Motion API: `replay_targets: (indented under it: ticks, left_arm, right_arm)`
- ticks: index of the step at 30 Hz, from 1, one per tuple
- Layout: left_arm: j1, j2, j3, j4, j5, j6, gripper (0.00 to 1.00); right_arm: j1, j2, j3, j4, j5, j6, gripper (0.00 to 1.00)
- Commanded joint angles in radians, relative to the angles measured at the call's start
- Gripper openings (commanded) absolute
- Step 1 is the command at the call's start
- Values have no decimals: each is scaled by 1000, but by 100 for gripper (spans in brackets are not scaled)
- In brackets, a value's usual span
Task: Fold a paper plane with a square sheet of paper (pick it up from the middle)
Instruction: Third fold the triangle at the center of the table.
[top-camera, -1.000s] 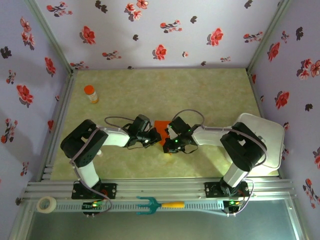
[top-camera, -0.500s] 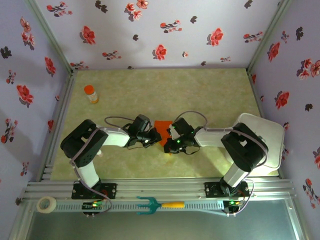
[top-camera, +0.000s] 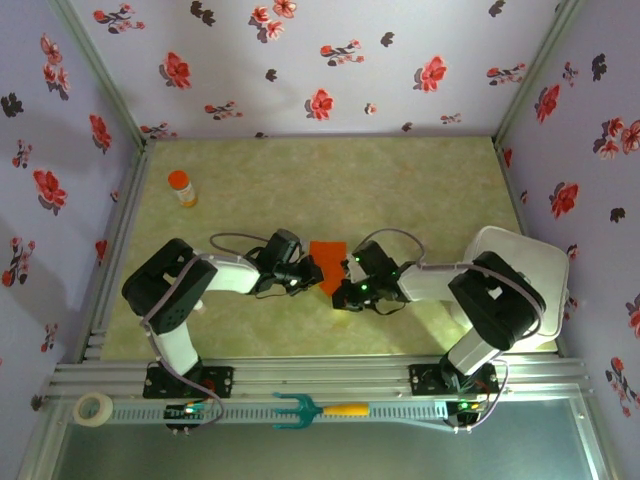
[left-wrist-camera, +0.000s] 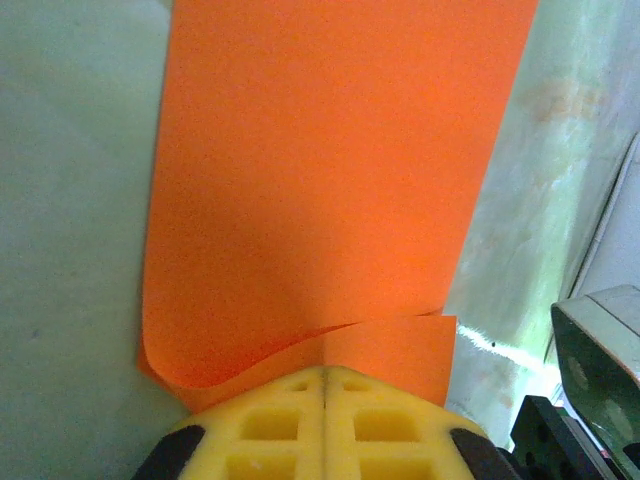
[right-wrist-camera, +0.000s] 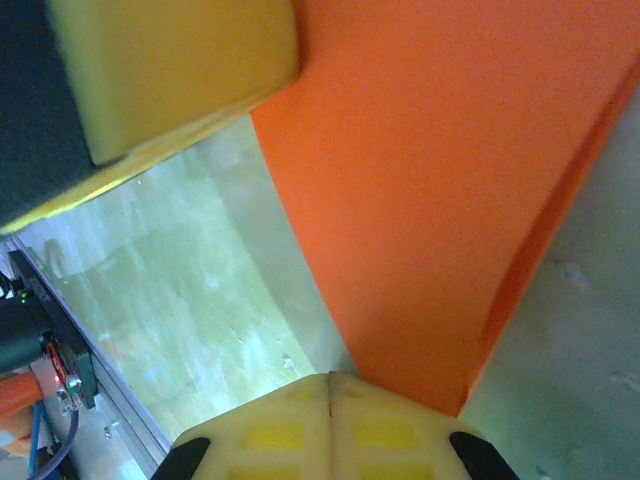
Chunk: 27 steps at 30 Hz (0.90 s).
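Flowered wallpaper closes in a pale green marbled desk (top-camera: 400, 180), and near its middle, between the two wrists, lies the square sheet of paper (top-camera: 327, 262). It is thin, orange-red stock, and judging by the loose curl along its near edge in the left wrist view (left-wrist-camera: 330, 180), it is light and limp, with almost no stiffness of its own. It should crease readily and keep any dent, and it may slip or tear if the two arms pull against each other. The safest hold is probably a short bite on an edge or corner, with the pads flat to the paper.

The left pincer (left-wrist-camera: 325, 385) has its yellow pads pressed together on the sheet's near edge, where a lower layer bulges out to the side. The right pincer (right-wrist-camera: 330, 395) is likewise closed, nipping a corner where the paper (right-wrist-camera: 450, 180) seems doubled along a fold.

From above, both arms lie low with elbows out and forearms turned inward. The left pincer (top-camera: 303, 272) and the right pincer (top-camera: 350, 290) face each other across the sheet.
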Motion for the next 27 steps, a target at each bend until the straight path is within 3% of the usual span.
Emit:
replay_targets:
  ticks: [1,11,20,27]
  left_arm:
    - [2,43,-3,-68,-30,13,0]
    - [1,32,2,-66,-25,19,0]
    - [-4,34,5,-64,-25,20,0]
    - [-5,28,5,-65,-25,24,0]
  right_arm:
    - [-3,-19,-61,-53,17,52,6]
    - [-6,-170,12,-95,-25,73,3]
    - [-14,35,177,-196,48,0,4]
    - [-46,63,94,-167,44,24,3]
